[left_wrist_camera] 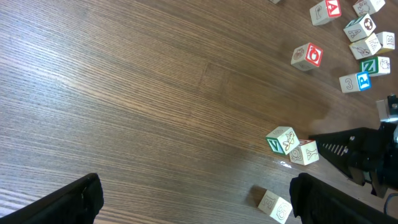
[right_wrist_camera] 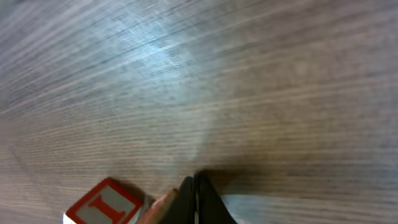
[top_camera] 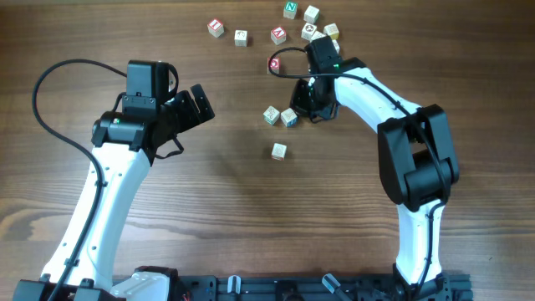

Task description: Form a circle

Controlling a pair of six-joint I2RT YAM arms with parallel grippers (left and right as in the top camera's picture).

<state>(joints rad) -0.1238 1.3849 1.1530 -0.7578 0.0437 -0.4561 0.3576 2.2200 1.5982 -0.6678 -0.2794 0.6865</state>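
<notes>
Circle (top_camera: 280, 116) is barely begun, in my judgement: only two cubes touch, side by side at mid-table, and no closed ring shows. At the left, the left gripper (left_wrist_camera: 196, 208) hangs with its fingers spread wide and empty over bare table (top_camera: 209, 192), well apart from every cube. A lone cube (top_camera: 278, 151) lies near the pair on the robot's side, not touching it, and looks the likeliest third piece. A red cube (top_camera: 274, 64) sits beyond the pair, and the scatter (top_camera: 311, 13) lies near the far edge. Just right of the pair, the right gripper (right_wrist_camera: 196, 198) has its fingers pressed together, pinching nothing, tips low at the wood beside an I cube (right_wrist_camera: 102, 205). Whether they touch I cannot tell. What is left is to bring more cubes in and close the gaps. Open room lies left and toward the robot; the far edge is crowded.
</notes>
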